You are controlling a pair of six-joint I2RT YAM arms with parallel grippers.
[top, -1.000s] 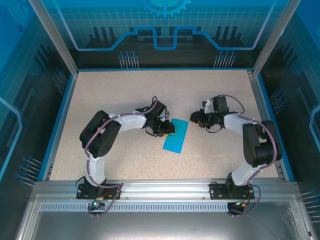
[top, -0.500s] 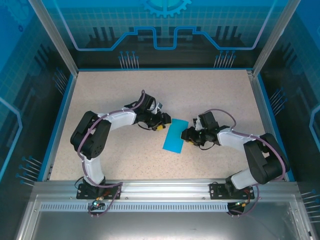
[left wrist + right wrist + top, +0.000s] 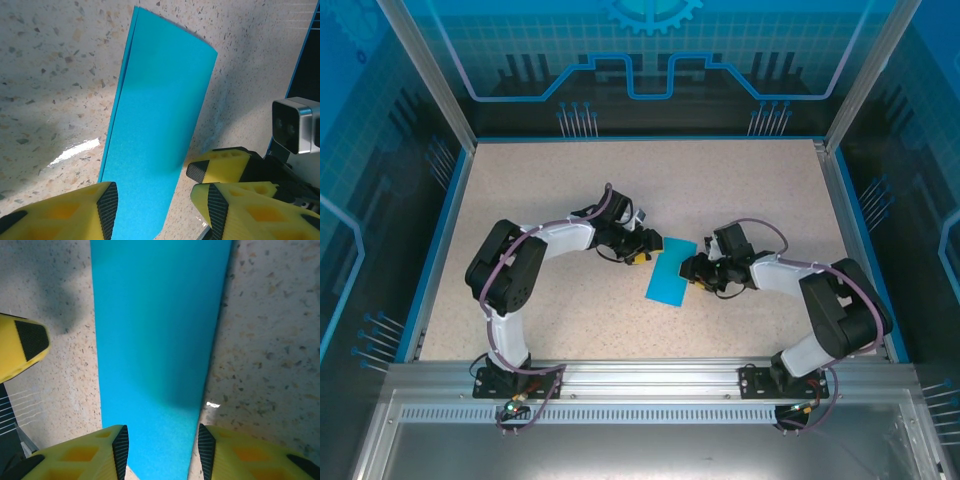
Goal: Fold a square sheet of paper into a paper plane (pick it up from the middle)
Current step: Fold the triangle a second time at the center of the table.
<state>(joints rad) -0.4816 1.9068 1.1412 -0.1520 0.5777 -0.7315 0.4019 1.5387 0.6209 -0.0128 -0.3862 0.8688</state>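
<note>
The teal square sheet of paper (image 3: 670, 272) lies flat on the speckled table, folded in half into a narrow two-layer strip, not in the form of a paper plane. My left gripper (image 3: 645, 250) is low at the strip's far left end. In the left wrist view the paper (image 3: 155, 130) runs between the open yellow jaws of the left gripper (image 3: 157, 212). My right gripper (image 3: 695, 272) is at the strip's right edge. In the right wrist view the right gripper (image 3: 160, 452) is open astride the paper (image 3: 160, 330). Neither gripper holds anything.
The two grippers are close together: a right finger (image 3: 220, 169) shows beside my left jaws, and a left fingertip (image 3: 22, 347) shows in the right wrist view. Blue walls (image 3: 450, 230) border the table (image 3: 560, 180), with bare surface around the paper.
The right arm moved a short way down to the strip's right edge. The left arm moved only a little. Both grippers' jaws opened. The paper stayed in place.
</note>
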